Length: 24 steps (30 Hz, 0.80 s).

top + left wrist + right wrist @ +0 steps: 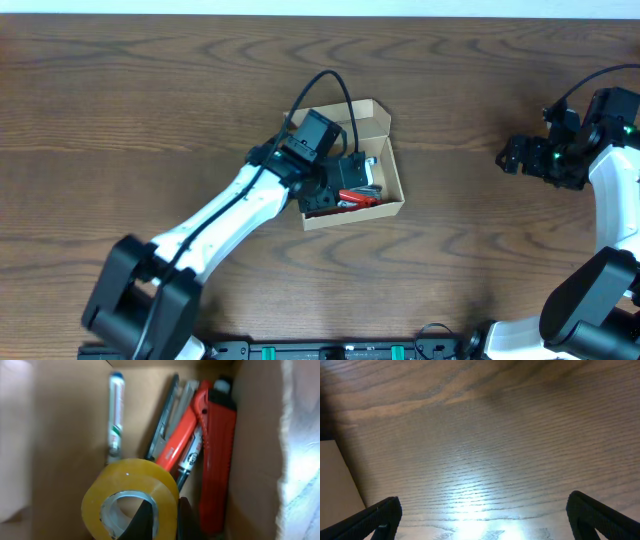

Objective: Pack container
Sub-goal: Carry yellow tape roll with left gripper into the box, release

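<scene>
Left claw (164,521) pinched tight, reaching forward and down; right claw (485,516) spread wide, far right

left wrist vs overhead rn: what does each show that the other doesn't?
Left wrist only: a yellowish tape roll with the left end effector clamped on its wall, one finger inside the hole. A white marker and dark pens lie on the floor of the container.
Overhead only: both arms, the container's raised flap and the right end effector far to its right.
Both: the cardboard container and the red cutter inside it.
</scene>
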Each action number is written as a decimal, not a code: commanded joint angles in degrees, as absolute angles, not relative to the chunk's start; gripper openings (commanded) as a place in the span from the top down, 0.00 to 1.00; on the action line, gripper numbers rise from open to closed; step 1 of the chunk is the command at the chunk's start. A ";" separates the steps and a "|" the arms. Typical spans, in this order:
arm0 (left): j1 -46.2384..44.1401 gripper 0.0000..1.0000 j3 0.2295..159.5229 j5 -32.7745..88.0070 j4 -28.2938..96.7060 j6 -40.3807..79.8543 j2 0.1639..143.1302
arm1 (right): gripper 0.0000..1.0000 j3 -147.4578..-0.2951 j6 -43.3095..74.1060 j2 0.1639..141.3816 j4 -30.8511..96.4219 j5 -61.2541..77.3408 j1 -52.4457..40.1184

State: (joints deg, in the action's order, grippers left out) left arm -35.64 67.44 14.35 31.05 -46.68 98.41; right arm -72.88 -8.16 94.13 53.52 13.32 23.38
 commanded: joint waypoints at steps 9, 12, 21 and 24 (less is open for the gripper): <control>-35.59 0.85 68.14 13.13 31.20 -41.50 104.51 | 0.01 -72.69 -9.04 94.08 53.36 13.61 22.61; -35.59 0.60 68.14 12.93 31.31 -41.50 104.51 | 0.01 -72.69 -9.04 94.08 53.34 13.61 22.61; -35.62 0.05 70.48 12.08 34.48 -37.12 103.63 | 0.01 -72.69 -9.04 94.08 53.08 13.82 22.61; -35.62 0.05 75.29 7.64 38.74 -33.32 102.26 | 0.01 -72.75 -9.02 94.08 52.14 14.31 22.61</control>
State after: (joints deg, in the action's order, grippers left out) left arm -35.70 70.28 11.51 37.30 -37.47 104.20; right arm -72.88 -8.16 94.13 52.64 13.39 23.38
